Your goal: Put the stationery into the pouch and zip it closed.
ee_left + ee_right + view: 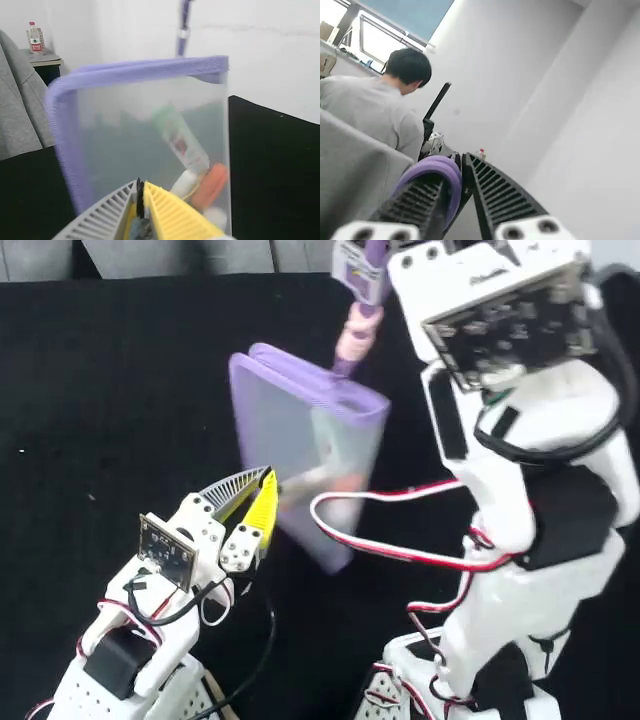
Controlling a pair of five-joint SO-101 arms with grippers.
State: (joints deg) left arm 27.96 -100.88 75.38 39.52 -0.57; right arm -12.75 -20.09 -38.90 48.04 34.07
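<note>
Above the black table [120, 390], the purple-edged see-through pouch [300, 430] hangs off the surface, held up by its strap from the right arm alone. The left gripper [262, 502], a yellow and grey claw, is pinched together in front of the pouch's face. Left wrist view has this gripper [140, 202] closed clear of the pouch's edges, w/ the pouch [125, 125] standing right in front of it. The right gripper [358, 275] is up high, clamped on the purple pull strap [352, 340] at the pouch's top corner. Right wrist view agrees: that gripper [462, 172] is squeezed onto the strap loop [432, 172].

The stationery [330, 478] is inside already: a green-capped tube [177, 137], an orange marker [210, 185] and a white item [182, 185]. All are slumped toward the low end near the left claw, prob. because the pouch hangs tilted.

Why held so: the right arm keeps the pouch up by its strap, the left doesn't hold the body. That way the pouch hangs free, the zip line not pulled taut btwn the arms.

Strap sits at an end corner, so the zip looks at or near the end of its travel — can't tell if it's fully shut. Main risk, as I judge it: the right pinch slipping off the strap under the pouch's weight.
</note>
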